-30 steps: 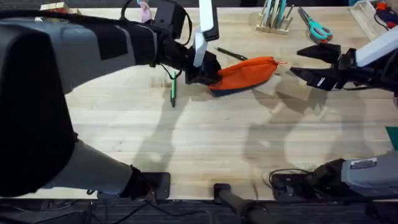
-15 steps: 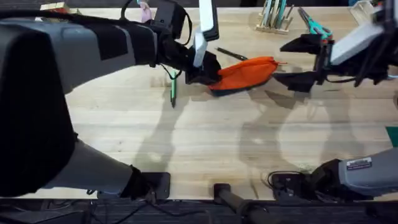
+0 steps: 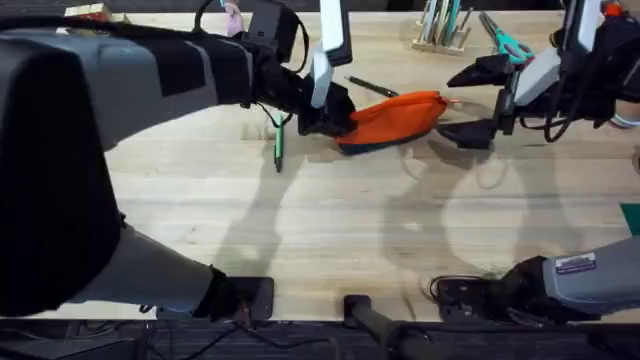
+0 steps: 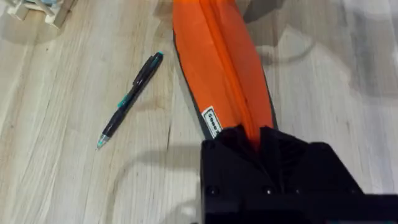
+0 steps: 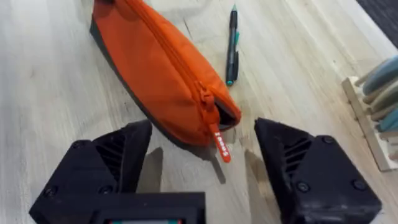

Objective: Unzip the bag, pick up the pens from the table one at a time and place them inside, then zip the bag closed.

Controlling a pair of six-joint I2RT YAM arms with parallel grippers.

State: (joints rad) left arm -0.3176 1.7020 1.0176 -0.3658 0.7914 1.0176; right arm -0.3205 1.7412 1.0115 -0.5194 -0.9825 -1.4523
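The orange bag (image 3: 395, 118) lies on the table (image 3: 330, 230) with its zipper closed along its length. My left gripper (image 3: 335, 115) is shut on the bag's left end, seen close in the left wrist view, gripper (image 4: 252, 134) on bag (image 4: 217, 56). My right gripper (image 3: 450, 103) is open, a finger on each side of the bag's right end. There the red zipper pull (image 5: 221, 143) hangs between its fingers (image 5: 106, 162), untouched, on the bag (image 5: 155, 68). The green pen (image 3: 278, 145) lies left of the bag. The black pen (image 3: 372, 87) lies behind it, also seen as pen (image 4: 130, 99) and pen (image 5: 232, 46).
A wooden stand of pale pens (image 3: 440, 25) and teal-handled scissors (image 3: 505, 42) sit at the back right. A box (image 3: 600, 20) stands at the far right corner. The near half of the table is bare wood.
My right gripper has swung left and down, from well right of the bag to its zipper-pull end. The left gripper and the bag have not moved.
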